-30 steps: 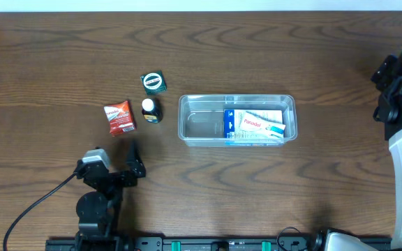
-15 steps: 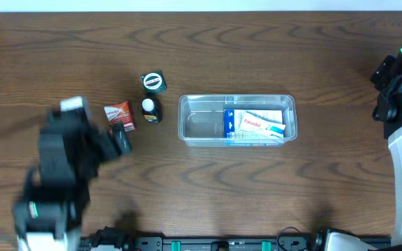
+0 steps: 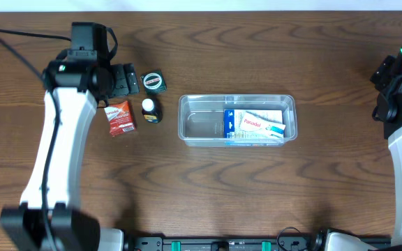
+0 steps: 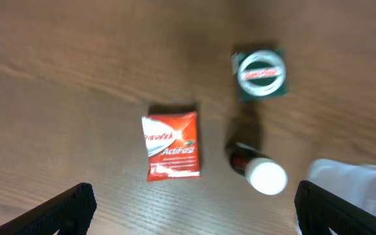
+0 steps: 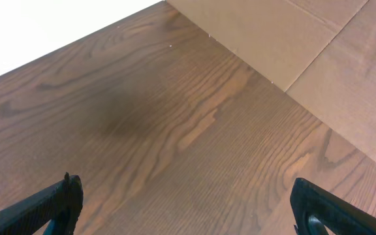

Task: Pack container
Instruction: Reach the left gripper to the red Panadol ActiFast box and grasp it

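My left pincer [image 3: 124, 79] is spread wide and empty, with green tin [image 3: 153, 81] at its 3 o'clock, red sachet [image 3: 120, 116] at 6, white-capped bottle [image 3: 149, 109] at 5, clear container [image 3: 199, 124] farther out at 4, and my right pincer [image 5: 185, 196] also wide.

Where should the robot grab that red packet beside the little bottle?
Probably from straight above, pinching the red packet across its shorter width, on its two long edges. It lies flat on the table, and the bottle sits close on one side, so the open left gripper should centre carefully.
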